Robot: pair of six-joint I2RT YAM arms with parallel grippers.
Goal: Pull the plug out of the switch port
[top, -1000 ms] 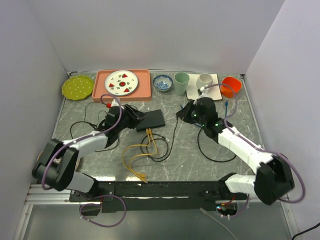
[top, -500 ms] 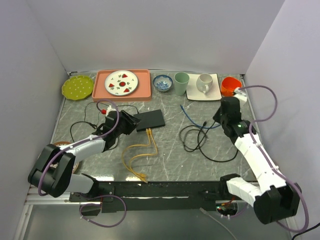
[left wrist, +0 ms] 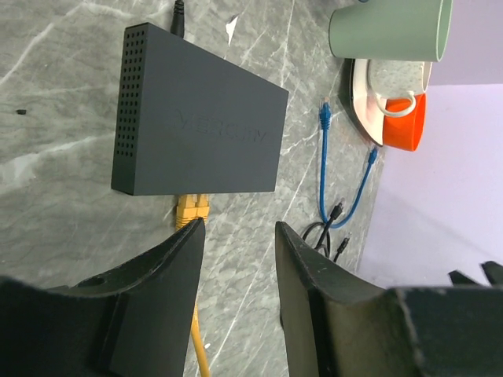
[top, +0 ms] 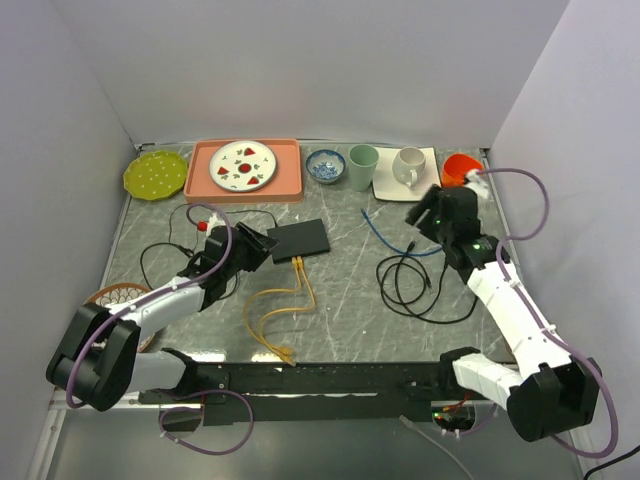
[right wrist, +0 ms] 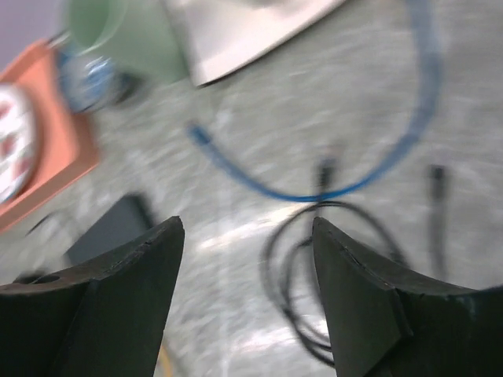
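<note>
The switch (top: 300, 238) (left wrist: 196, 129) is a flat black box lying in the middle of the table. Two yellow plugs (top: 298, 262) (left wrist: 192, 208) sit in ports on its near edge, their cables (top: 270, 310) curling toward me. My left gripper (top: 260, 243) (left wrist: 240, 228) hovers open just near-left of the switch, its left fingertip close over the yellow plugs, with nothing between the jaws. My right gripper (top: 425, 212) (right wrist: 247, 228) is open and empty above a loose blue cable (top: 385, 232) (right wrist: 354, 184) whose ends lie free on the table.
A coiled black cable (top: 415, 285) lies under the right arm, and a thin black one (top: 165, 255) at the left. Along the back are a pink tray (top: 290, 165), blue bowl (top: 325, 165), green cup (top: 363, 166), white mug (top: 408, 166) and orange bowl (top: 462, 170). A wicker basket (top: 115, 297) is near left.
My right arm swung from beside the switch to the right side, the blue cable now lies loose, and the right jaws have opened. The left gripper drew back slightly.
</note>
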